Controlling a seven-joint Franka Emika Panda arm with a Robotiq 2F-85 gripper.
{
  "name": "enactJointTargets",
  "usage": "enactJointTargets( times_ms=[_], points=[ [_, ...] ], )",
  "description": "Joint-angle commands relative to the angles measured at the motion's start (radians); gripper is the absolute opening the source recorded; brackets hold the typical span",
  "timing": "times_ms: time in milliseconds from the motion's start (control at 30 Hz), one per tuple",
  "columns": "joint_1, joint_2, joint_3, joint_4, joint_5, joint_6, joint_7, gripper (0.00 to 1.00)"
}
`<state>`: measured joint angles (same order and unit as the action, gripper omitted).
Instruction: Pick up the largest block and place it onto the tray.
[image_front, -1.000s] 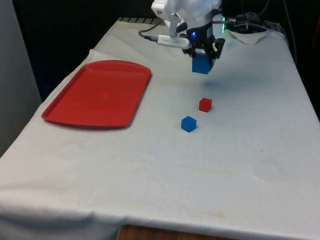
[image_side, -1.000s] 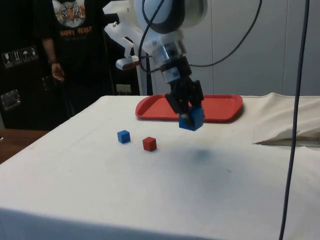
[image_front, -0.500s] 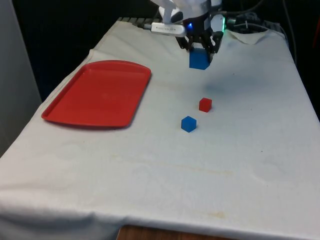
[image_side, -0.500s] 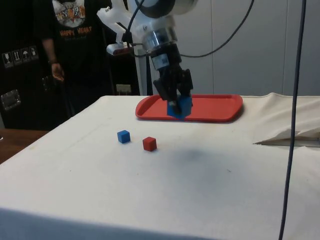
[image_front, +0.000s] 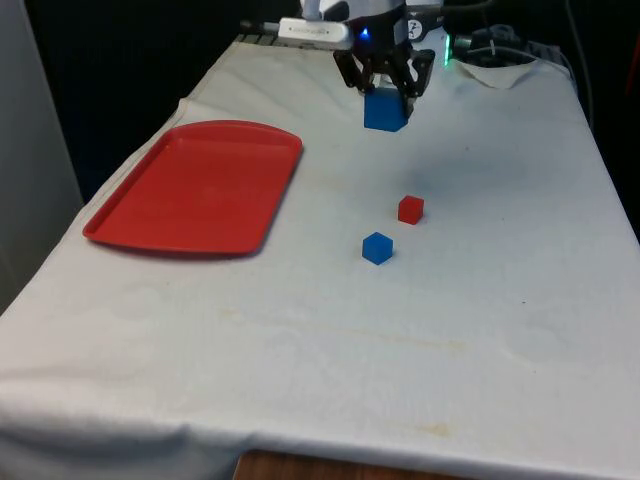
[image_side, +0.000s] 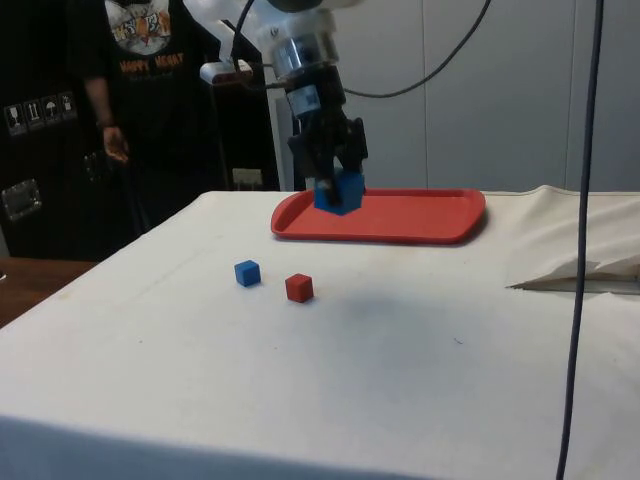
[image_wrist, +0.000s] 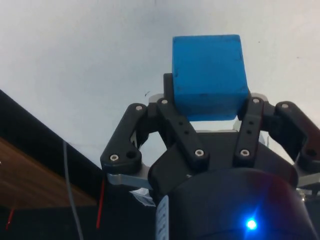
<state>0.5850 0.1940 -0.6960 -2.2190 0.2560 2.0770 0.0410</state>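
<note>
1. Front view: the gripper (image_front: 384, 92) hangs above the white cloth (image_front: 500, 300) at the table's far end; its two fingers are closed against opposite sides of the large blue block (image_front: 384, 111), which is lifted clear of the cloth; the block sits between the fingertips and projects below them; the red tray (image_front: 195, 185) lies flat on the cloth towards the front view's left, well apart from the held block; the small red block (image_front: 410, 209) rests on the cloth nearer the camera than the gripper; the small blue block (image_front: 377, 247) rests just beside it, nearer the camera again; the two small blocks are close but not touching.

2. Side view: the gripper (image_side: 333, 180) points downward with the large blue block (image_side: 338, 191) clamped between its fingers; the block is in the air and appears in front of the red tray (image_side: 420, 215), but whether it is over the tray cannot be told from this angle; the small blue block (image_side: 247, 272) and the small red block (image_side: 298, 288) stand on the cloth (image_side: 400, 380), apart from each other; a person (image_side: 130, 90) in a dark printed shirt stands behind the table.

3. Wrist view: the fingers (image_wrist: 172, 112) grip the large blue block (image_wrist: 209, 75) on two opposite faces; the opening equals the block's width; the white cloth (image_wrist: 90, 60) lies beyond the block.
</note>
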Motion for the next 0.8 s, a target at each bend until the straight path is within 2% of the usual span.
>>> enactJointTargets(
  times_ms=[0, 133, 267, 300, 333, 500, 567, 600, 633, 767],
  points=[
    [0.0, 0.002, -0.003, 0.005, -0.001, -0.001, -0.001, 0.01],
    [-0.008, 0.017, -0.019, 0.027, -0.007, -0.009, -0.014, 0.01],
    [-0.012, 0.035, -0.041, 0.044, -0.005, -0.004, -0.04, 0.01],
    [-0.007, 0.034, -0.042, 0.041, -0.003, -0.002, -0.036, 0.01],
    [-0.013, 0.038, -0.046, 0.047, -0.004, -0.003, -0.044, 0.01],
    [-0.017, 0.057, -0.076, 0.06, -0.003, 0.006, -0.077, 0.01],
    [-0.018, 0.063, -0.086, 0.063, -0.002, 0.009, -0.087, 0.01],
    [-0.012, 0.06, -0.084, 0.06, -0.003, 0.006, -0.078, 0.01],
    [-0.019, 0.065, -0.091, 0.065, -0.002, 0.01, -0.094, 0.01],
    [-0.023, 0.076, -0.112, 0.071, 0.0, 0.015, -0.118, 0.01]
  ],
)
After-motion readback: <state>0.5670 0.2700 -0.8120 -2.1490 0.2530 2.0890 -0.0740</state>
